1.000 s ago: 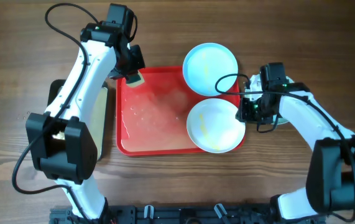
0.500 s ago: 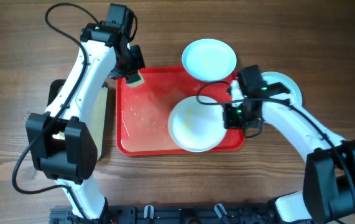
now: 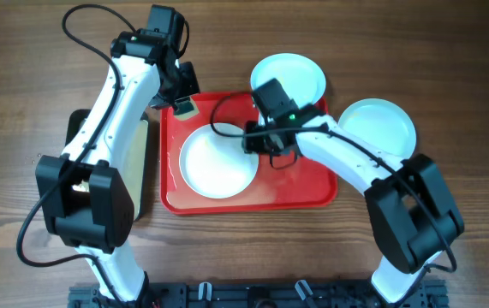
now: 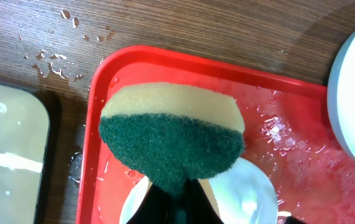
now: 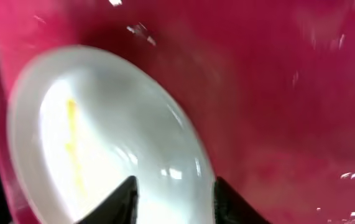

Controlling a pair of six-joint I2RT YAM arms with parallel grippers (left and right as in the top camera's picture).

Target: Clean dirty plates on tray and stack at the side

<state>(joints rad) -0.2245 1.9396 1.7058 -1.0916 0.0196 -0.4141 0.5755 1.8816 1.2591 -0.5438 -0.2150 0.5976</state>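
Observation:
The red tray lies at the table's middle and looks wet. A white plate with a yellow streak lies on its left half. My right gripper is partly open at that plate's right rim; in the right wrist view its fingers straddle the rim. One aqua plate overlaps the tray's far edge. A second aqua plate sits on the table right of the tray. My left gripper is shut on a green-and-yellow sponge above the tray's far left corner.
A black-rimmed tray with a cream inside lies left of the red tray, partly under my left arm; it also shows in the left wrist view. Water drops lie on the wood beside it.
My right gripper has moved left across the tray with the white plate, from the tray's right front to its left half. The aqua plate on the right is now uncovered. The left arm has not moved.

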